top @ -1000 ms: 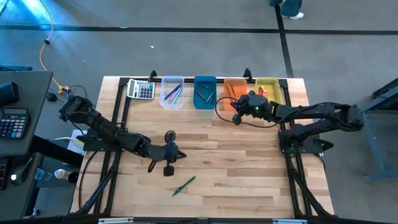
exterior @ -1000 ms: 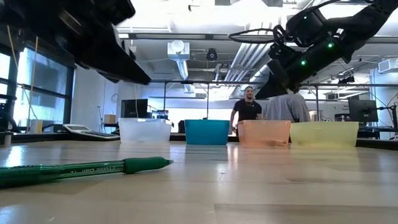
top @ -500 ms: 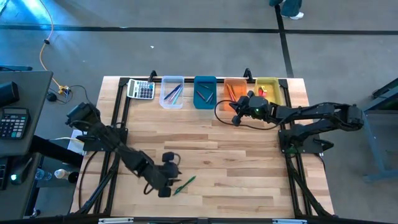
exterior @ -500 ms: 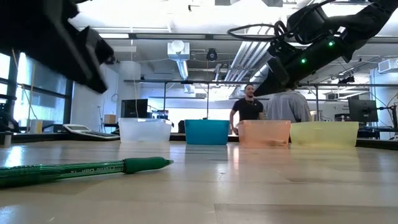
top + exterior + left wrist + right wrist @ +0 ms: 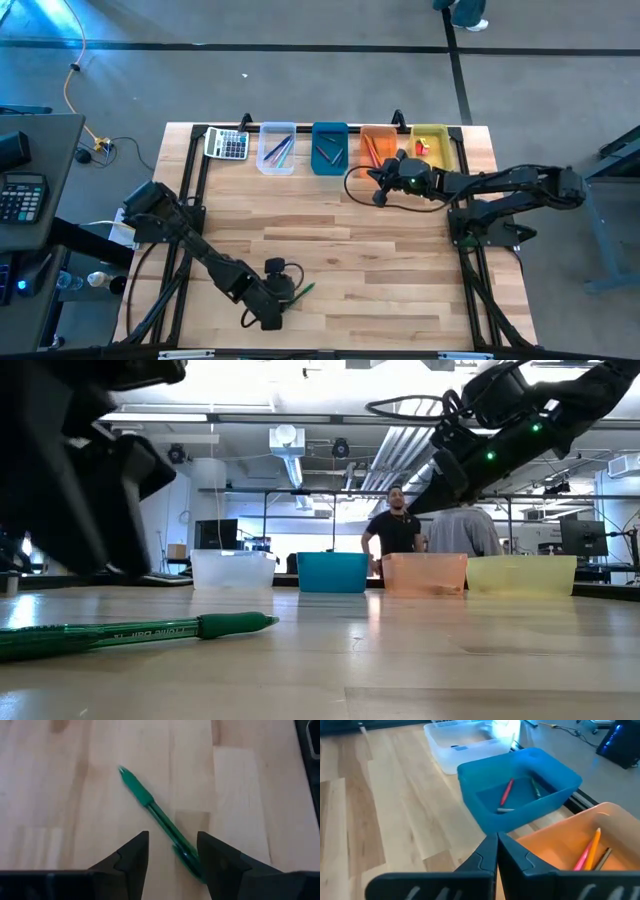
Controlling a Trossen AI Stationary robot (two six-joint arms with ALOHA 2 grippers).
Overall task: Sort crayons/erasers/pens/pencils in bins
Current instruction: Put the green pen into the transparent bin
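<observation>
green pen [image 5: 159,822] lying flat on the counter [image 5: 400,270] near its front edge, left of middle, alone and well apart from the bins. slim smooth plastic barrel, darker ribbed grip behind the tip, printed lettering along the body legible in the low view [image 5: 130,633]. aslant across the wood grain.

left pincer [image 5: 172,856] low over the pen's rear end, fingers part open, one either side of the barrel; nothing gripped yet. one finger just beside or touching the barrel, cannot tell which. straddle looks set for a pinch across the thin axis, probably so the round barrel cannot roll off.

bins in a row along the back edge: clear bin [image 5: 277,148], blue bin [image 5: 329,148], orange bin [image 5: 378,143], yellow bin [image 5: 432,145]. matching thin-walled plastic trays, rounded corners, translucent. thin sticks in the clear, blue and orange ones; small red block, likely an eraser [image 5: 421,147], in the yellow one. grey calculator [image 5: 227,144] at the left end of the row, not part of the sort.

right pincer [image 5: 497,846] clenched shut, empty, hovering in front of the orange bin, near the blue one; seems to be waiting.

counter of pale butcher-block planks, matte, visible seams. people standing in the room beyond, seen in the low view.
</observation>
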